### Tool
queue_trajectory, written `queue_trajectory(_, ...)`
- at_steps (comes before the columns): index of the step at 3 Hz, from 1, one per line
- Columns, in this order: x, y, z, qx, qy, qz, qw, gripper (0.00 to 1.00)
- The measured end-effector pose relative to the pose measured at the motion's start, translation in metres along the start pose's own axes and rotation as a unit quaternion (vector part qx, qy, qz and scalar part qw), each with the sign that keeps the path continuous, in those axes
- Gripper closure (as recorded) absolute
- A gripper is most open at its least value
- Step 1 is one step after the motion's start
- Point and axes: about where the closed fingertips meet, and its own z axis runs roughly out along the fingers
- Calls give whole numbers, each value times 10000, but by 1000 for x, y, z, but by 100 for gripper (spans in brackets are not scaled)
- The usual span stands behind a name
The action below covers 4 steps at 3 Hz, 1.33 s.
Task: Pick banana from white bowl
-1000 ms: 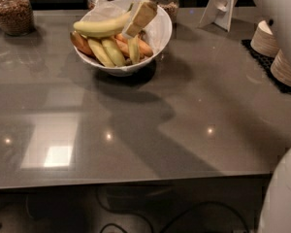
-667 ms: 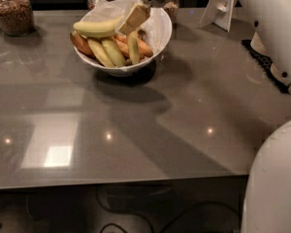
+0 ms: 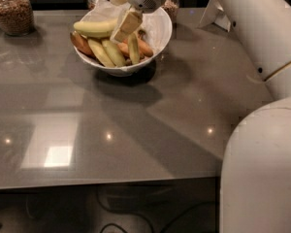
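No readable writing

No text, label, brand or number can be read on the white bowl (image 3: 161, 37), the banana (image 3: 93, 27), the far-left jar (image 3: 10, 11) or the surface (image 3: 136, 130). The unmarked pincer (image 3: 125, 26) is over the bowl, at the banana's right end.

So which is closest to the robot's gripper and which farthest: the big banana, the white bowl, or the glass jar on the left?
The gripper hangs over the white bowl.
1. banana, just to its left.
2. white bowl, beneath and around it.
3. glass jar, far off at the left.
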Motion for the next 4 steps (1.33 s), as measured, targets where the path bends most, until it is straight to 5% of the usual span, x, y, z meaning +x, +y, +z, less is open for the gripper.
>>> queue_trajectory(2, 15, 4, 28, -408, 349, -148, 9984, 36)
queue_trajectory(4, 16, -1, 28, -383, 453, -332, 9977, 78)
